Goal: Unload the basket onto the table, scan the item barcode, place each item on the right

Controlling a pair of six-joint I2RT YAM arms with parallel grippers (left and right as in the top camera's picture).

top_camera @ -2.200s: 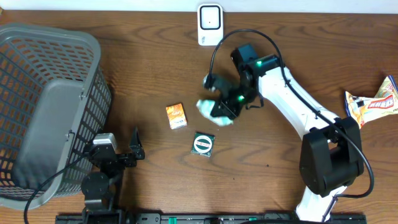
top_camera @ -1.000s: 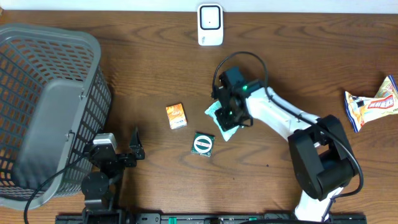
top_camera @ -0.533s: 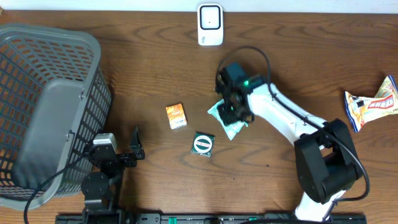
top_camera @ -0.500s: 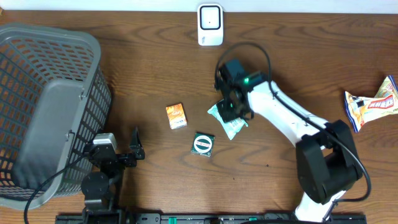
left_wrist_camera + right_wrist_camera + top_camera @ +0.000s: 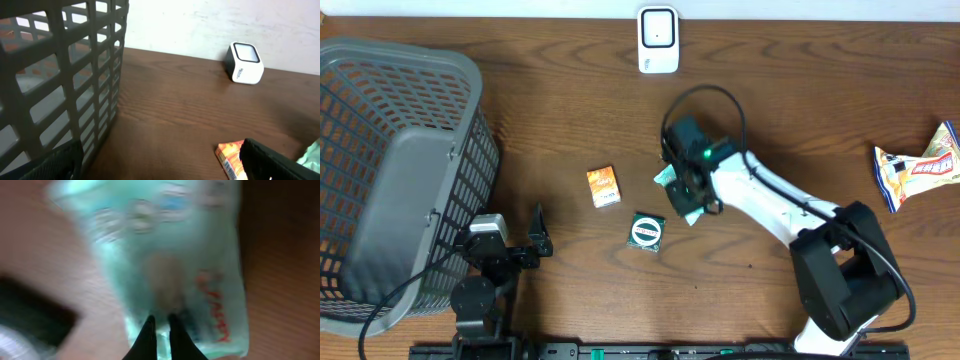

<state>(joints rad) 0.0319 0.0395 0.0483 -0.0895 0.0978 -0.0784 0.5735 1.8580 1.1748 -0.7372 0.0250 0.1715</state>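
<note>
The right end effector (image 5: 686, 192), its fingers pressed nearly together, pinches a mint-green packet (image 5: 666, 178) at the middle of the worktop (image 5: 790, 90), well apart from the white scanner (image 5: 658, 40) at the far edge. The left end effector (image 5: 541, 236) sits spread wide beside the grey basket (image 5: 380, 90).

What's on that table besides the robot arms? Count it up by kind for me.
basket: 1
scanner: 1
small packets: 3, namely orange packet, dark green packet, pale green packet
snack bag: 1
Total: 6
</note>
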